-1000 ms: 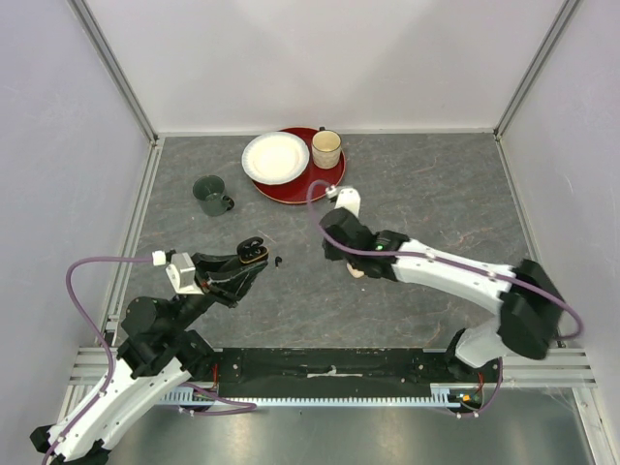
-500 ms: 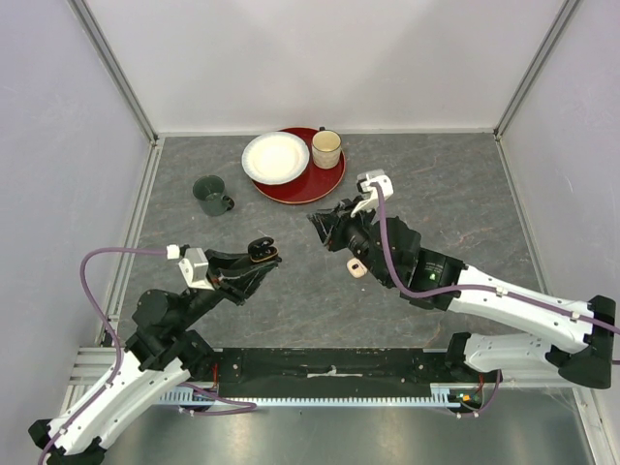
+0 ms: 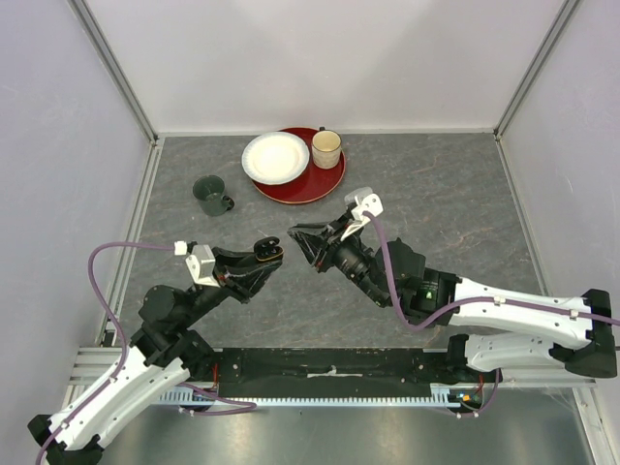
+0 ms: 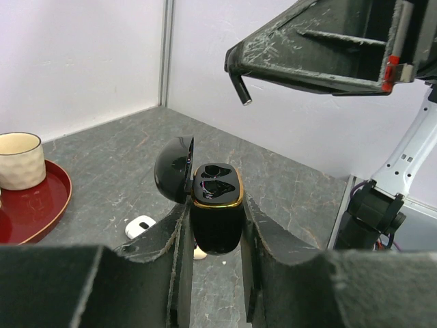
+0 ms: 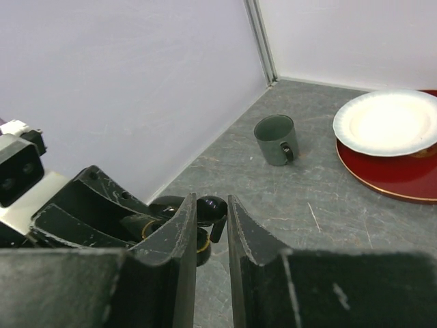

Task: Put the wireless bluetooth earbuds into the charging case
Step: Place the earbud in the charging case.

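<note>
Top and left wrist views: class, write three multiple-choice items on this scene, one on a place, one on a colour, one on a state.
1. The cup stands: A on the tray; B on the plate; C in the mug.
2. The case in the left gripper is: A white; B black; C pink.
3. The case's lid is: A shut; B missing; C open.
Answers: A, it sits on the red tray beside the plate; B, glossy black body, gold rim; C, lid swung back, sockets showing.
</note>
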Robot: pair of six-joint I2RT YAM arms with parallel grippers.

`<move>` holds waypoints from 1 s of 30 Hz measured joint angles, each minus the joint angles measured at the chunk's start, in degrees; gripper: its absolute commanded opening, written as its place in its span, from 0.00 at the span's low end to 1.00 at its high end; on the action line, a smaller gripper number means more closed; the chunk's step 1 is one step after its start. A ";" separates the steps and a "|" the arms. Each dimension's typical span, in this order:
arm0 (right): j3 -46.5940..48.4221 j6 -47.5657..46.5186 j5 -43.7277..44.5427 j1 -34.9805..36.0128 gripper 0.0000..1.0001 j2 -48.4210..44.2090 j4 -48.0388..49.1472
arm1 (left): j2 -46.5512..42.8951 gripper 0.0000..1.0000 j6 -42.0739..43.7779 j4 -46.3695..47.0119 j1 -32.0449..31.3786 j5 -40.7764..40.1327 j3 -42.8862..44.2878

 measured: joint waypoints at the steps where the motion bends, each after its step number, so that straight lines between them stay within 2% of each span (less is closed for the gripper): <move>1: -0.04 -0.37 -0.04 0.31 0.00 0.07 0.39 | 0.17 0.02 0.00 0.02 0.00 0.04 0.00; 10: -0.04 -2.38 -0.83 2.43 0.00 2.47 3.65 | 0.94 0.02 -0.02 0.76 0.00 1.03 0.00; 30: -0.04 -3.34 -2.64 3.19 0.00 4.98 4.33 | 0.87 0.02 -0.09 2.10 0.00 1.62 0.00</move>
